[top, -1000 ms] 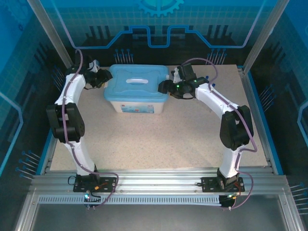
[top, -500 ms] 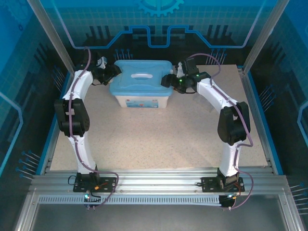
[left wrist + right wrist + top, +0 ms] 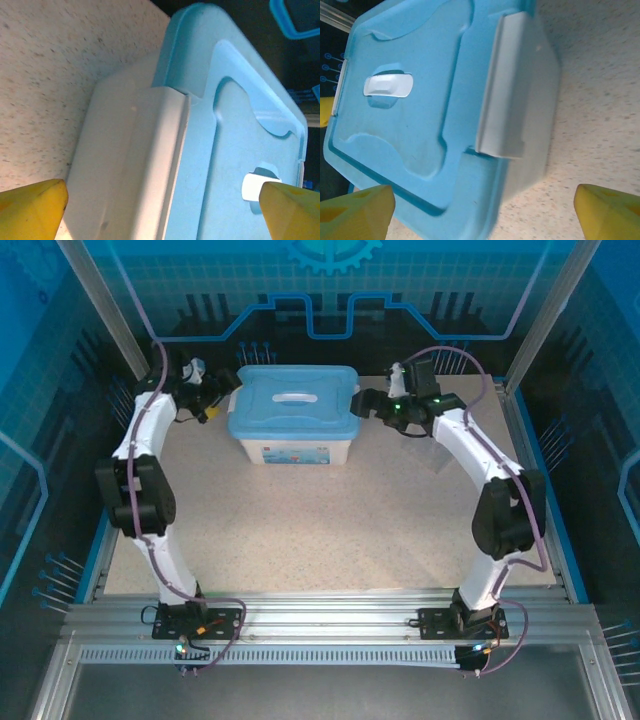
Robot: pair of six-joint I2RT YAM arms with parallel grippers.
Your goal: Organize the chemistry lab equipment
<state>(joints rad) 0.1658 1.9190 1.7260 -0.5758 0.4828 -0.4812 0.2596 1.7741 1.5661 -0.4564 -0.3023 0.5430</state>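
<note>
Top external view: the left gripper [image 3: 213, 403] sits just beside the left end of a white plastic bin [image 3: 290, 452], its jaws facing that end. In the left wrist view its 2 yellow fingertips [image 3: 31, 206] stand wide apart at opposite edges of the picture. The jaws are open and hold nothing, and the bin's left end lies ahead of the gap between them, with a white latch flap [image 3: 155, 150] folded down over the wall.

The bin stands on the speckled table [image 3: 330, 520] between the 2 grippers. A light-blue lid [image 3: 320, 412] is seated on it, with a white handle [image 3: 296, 396] at the lid's middle. With the lid on, what the bin holds cannot be told, the lab equipment included.

The right gripper [image 3: 362, 402] is just beside the bin's right end, facing it. In the right wrist view its yellow fingertips [image 3: 357, 210] are spread wide and empty. The right end's white latch [image 3: 507, 85] lies ahead of the open jaws, apart from both tips.
</note>
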